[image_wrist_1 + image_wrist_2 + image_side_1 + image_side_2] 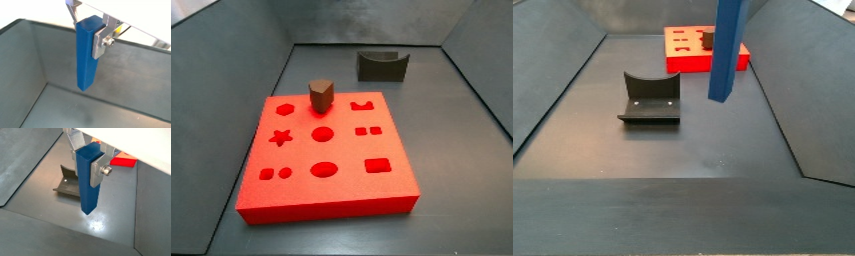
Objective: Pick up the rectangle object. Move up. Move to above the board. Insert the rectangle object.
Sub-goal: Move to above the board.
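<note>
My gripper [90, 34] is shut on the rectangle object [87, 55], a slim blue block that hangs upright from the silver fingers [101, 44]. Both wrist views show this hold; in a wrist view the gripper [91, 162] grips the block [87, 185] near its top. In a side view the block [726, 55] hangs in the air above the grey floor, in front of the red board [694, 64], and the gripper itself is out of frame. The board [345, 190] lies flat with shaped holes in its top. A corner of the board [124, 161] shows behind the gripper.
A brown angular peg [319, 96] stands in a hole of the board. The dark fixture [649, 97] stands on the floor beside the hanging block and also shows in a wrist view [67, 184] and a side view [382, 65]. Grey sloping walls [553, 80] enclose the floor.
</note>
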Available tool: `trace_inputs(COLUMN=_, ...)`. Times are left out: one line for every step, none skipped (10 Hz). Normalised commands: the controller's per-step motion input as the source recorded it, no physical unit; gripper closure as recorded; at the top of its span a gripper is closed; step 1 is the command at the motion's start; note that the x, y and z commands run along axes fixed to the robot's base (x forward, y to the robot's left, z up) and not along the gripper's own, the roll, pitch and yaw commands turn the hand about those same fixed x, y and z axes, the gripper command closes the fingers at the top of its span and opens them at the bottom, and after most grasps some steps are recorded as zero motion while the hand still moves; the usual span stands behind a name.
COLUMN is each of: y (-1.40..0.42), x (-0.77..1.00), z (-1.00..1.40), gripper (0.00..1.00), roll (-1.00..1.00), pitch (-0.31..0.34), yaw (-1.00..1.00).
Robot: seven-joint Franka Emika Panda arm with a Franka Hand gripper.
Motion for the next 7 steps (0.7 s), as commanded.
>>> trace_inputs(y=-1.00, x=0.00, z=0.13, gripper=1.00, roll=-0.07, pitch=0.203, yaw=1.00)
trace_inputs(y=-1.00, x=-0.01, z=0.13, gripper=1.00, roll=-0.05, pitch=0.180, yaw=1.00)
trace_inputs(y=-1.00, x=-0.01, z=0.14, gripper=1.00, roll=-0.06, pitch=0.153, yaw=1.00)
trace_inputs(y=-1.00, x=-0.01, z=0.13, gripper=1.00, roll=-0.03, pitch=0.116, yaw=0.86)
trace_inputs(y=-1.00, x=-0.01, z=0.14, gripper=1.00, roll=-0.01, pitch=0.055, yaw=0.52)
trace_inputs(y=-1.00, x=-0.01, z=0.14, gripper=1.00, roll=0.01, pitch=0.021, yaw=0.30)
trace_inputs(y=-1.00, x=-0.01, z=0.14, gripper=1.00, roll=0.02, pitch=0.000, yaw=0.17)
